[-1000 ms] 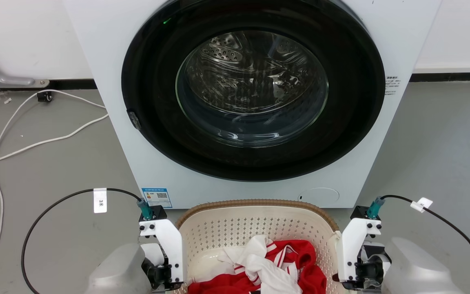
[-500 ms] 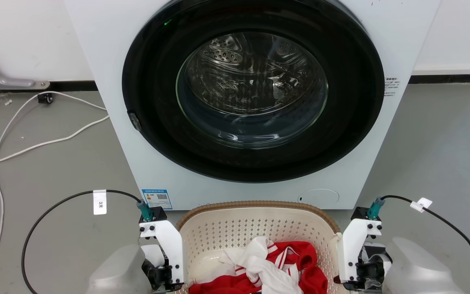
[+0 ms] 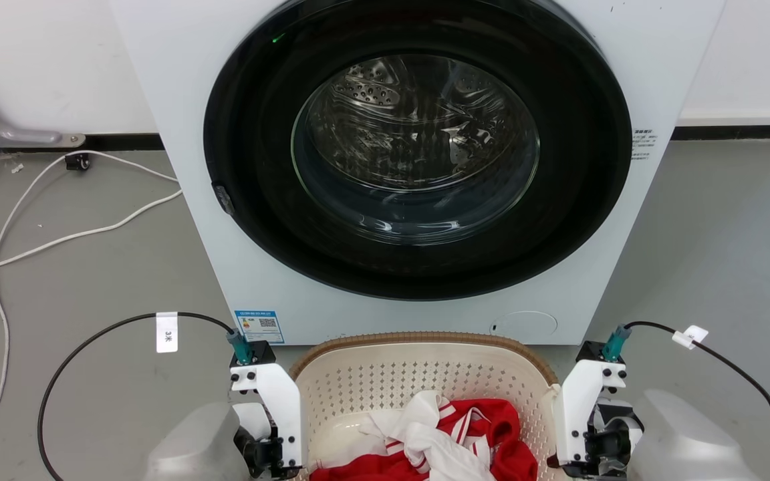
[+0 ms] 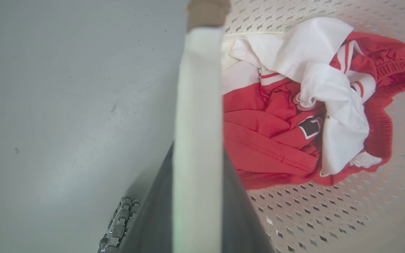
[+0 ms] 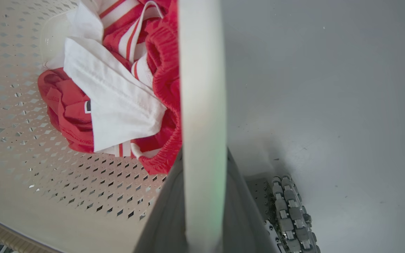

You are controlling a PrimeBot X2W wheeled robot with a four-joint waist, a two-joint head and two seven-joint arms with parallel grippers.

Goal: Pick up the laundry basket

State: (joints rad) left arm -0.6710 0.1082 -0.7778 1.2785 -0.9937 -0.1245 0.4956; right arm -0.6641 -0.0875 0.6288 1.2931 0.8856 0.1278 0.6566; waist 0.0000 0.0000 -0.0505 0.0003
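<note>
Clamping the basket (image 3: 425,377) by its handles (image 4: 197,105), my left gripper (image 3: 270,441) and right gripper (image 3: 585,434) sit as before. The whole head view has drifted: my head moves, lift probably starting.

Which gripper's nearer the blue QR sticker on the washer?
Left. The left gripper sits just below the sticker beside the laundry basket; the right gripper is across the basket.

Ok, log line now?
laundry basket: before washing machine, clothes inside | left gripper: shut on left handle | right gripper: shut on right handle
</note>
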